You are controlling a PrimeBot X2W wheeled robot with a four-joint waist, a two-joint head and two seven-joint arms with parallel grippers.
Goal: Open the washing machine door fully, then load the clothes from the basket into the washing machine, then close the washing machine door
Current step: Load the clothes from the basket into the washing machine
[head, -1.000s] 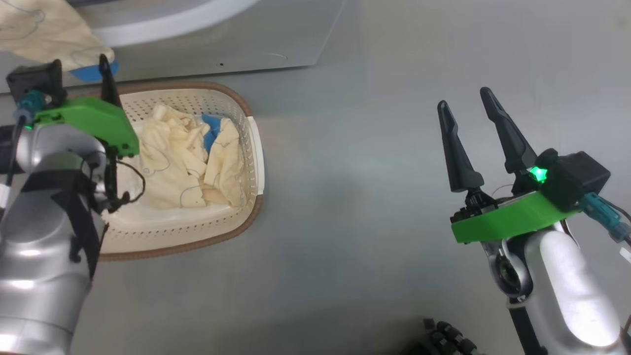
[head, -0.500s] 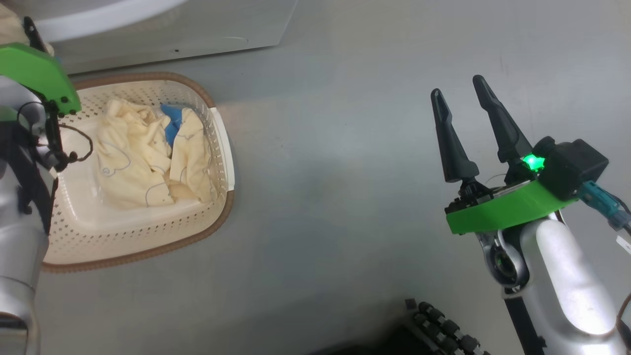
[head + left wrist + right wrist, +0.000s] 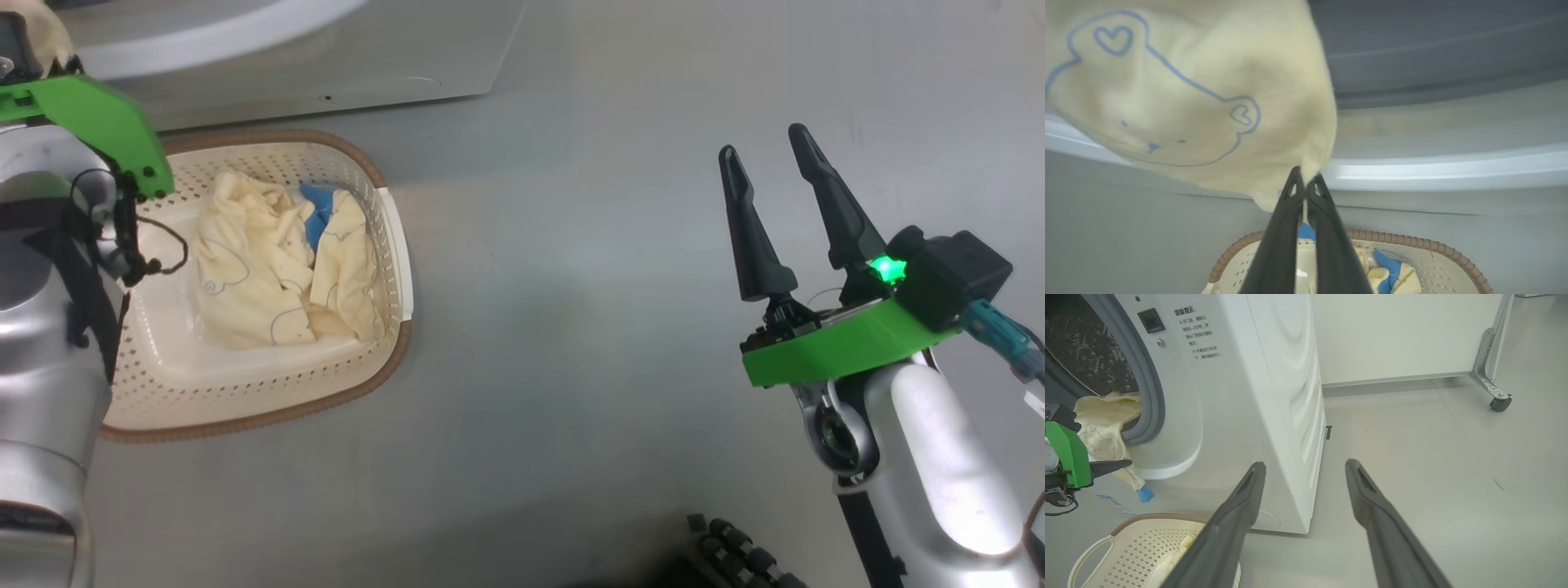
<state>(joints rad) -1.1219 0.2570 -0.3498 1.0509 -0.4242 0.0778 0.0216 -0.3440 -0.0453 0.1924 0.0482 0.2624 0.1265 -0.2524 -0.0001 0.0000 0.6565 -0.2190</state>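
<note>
Pinching cream garment (image 3: pixel 1188 102) in left end effector (image 3: pixel 1305 183).

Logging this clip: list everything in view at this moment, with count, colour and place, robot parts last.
big front-loading washing machine: one, white with steel drum and grey gasket, left part of the right wrist view.
cream garment with blue bear outline: one, cream, hanging from the left gripper by the lower gasket.
bundle of cream-yellow and blue clothes: one bundle, inside the basket.
perforated plastic basket with brown rim: one, cream-white, on the floor in front of the machine.
metal frame leg with black caster: one, silver, far right of the right wrist view.
floor: one, grey, under everything.
left gripper: one, dark fingers, shut on the garment.
right gripper: one, dark fingers, open, empty, over bare floor.
</note>
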